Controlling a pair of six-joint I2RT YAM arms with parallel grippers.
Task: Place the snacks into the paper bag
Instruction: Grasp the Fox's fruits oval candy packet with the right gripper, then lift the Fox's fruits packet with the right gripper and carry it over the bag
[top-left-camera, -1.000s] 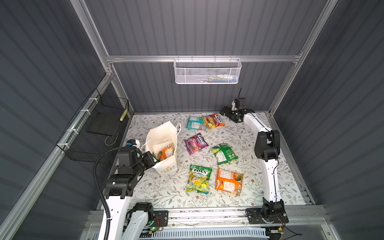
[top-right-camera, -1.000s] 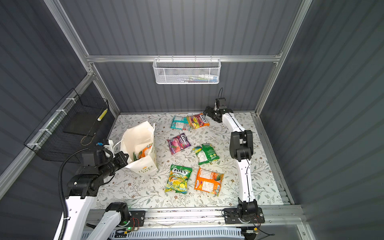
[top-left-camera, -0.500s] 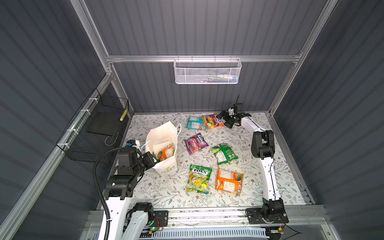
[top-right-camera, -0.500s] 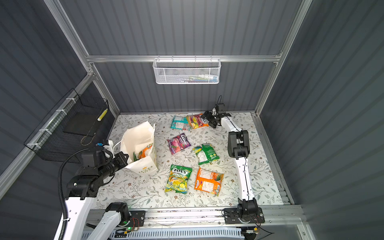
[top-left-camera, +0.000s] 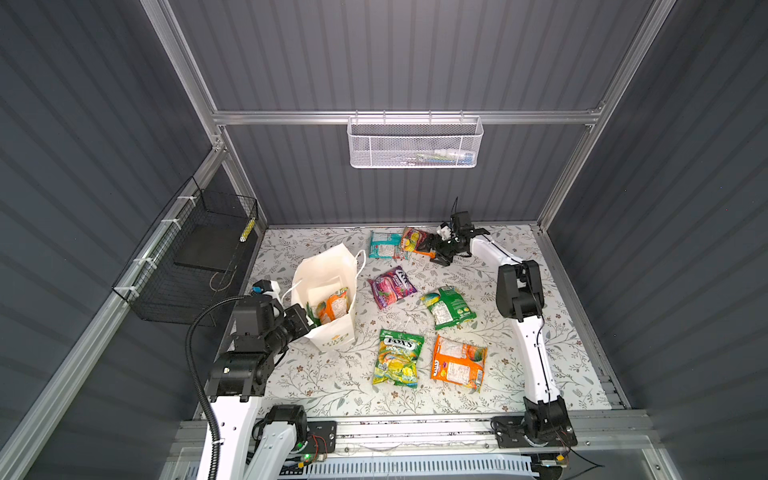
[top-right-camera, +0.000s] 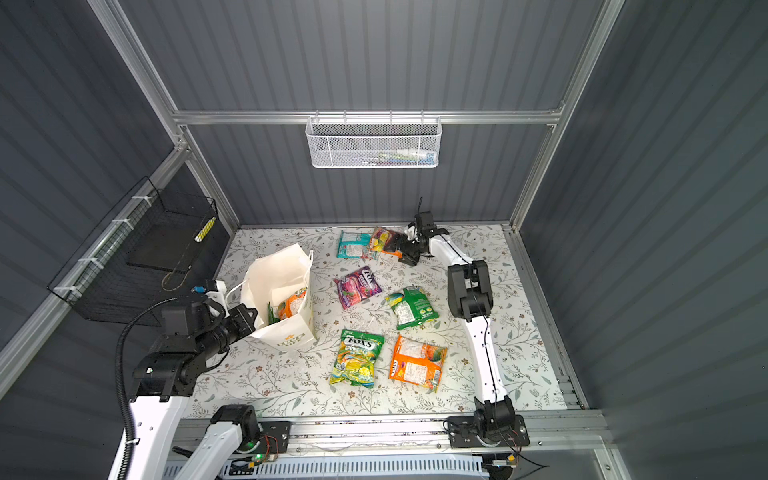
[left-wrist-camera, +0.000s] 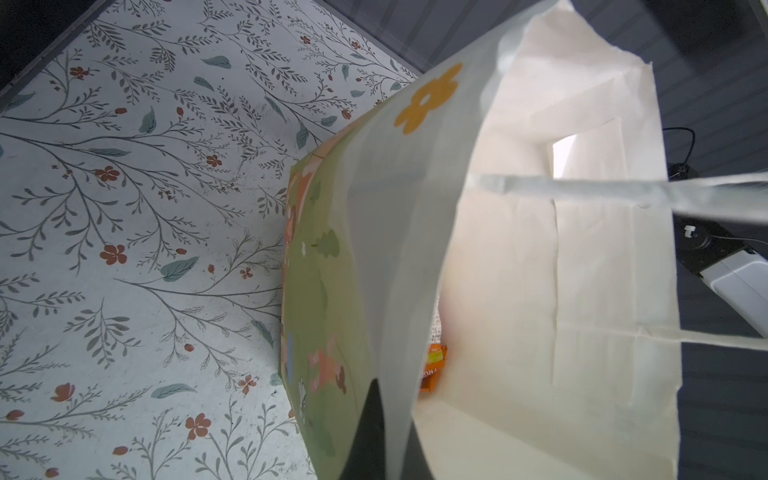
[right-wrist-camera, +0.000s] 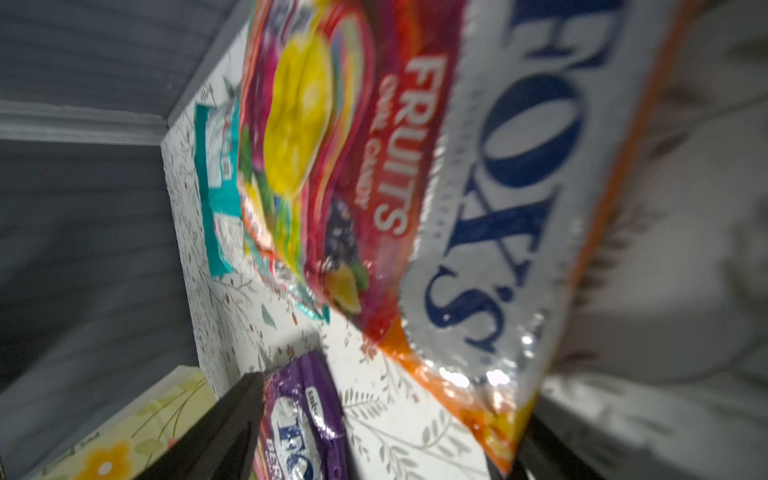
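The paper bag (top-left-camera: 332, 336) (top-right-camera: 286, 328) stands open at the left, an orange packet (top-left-camera: 334, 305) (left-wrist-camera: 432, 368) inside it. My left gripper (top-left-camera: 309, 322) (left-wrist-camera: 392, 415) is shut on the bag's near rim. By the back wall my right gripper (top-left-camera: 436, 250) (right-wrist-camera: 386, 415) is open, its jaws straddling the end of a red fruit packet (top-left-camera: 415, 240) (right-wrist-camera: 374, 166), which overlaps a teal packet (top-left-camera: 384, 245). The other snacks lie flat: purple (top-left-camera: 391, 286), green (top-left-camera: 449, 307), yellow-green (top-left-camera: 398, 357) and orange (top-left-camera: 459, 362).
A black wire basket (top-left-camera: 199, 257) hangs on the left wall and a white mesh basket (top-left-camera: 413, 143) on the back wall. The back wall stands close behind the right gripper. The right arm's elbow (top-left-camera: 517, 291) rises beside the green packet.
My right gripper has swung left from the back corner onto the red packet's end, and its jaws have narrowed a little. The left arm and the bag have stayed put.
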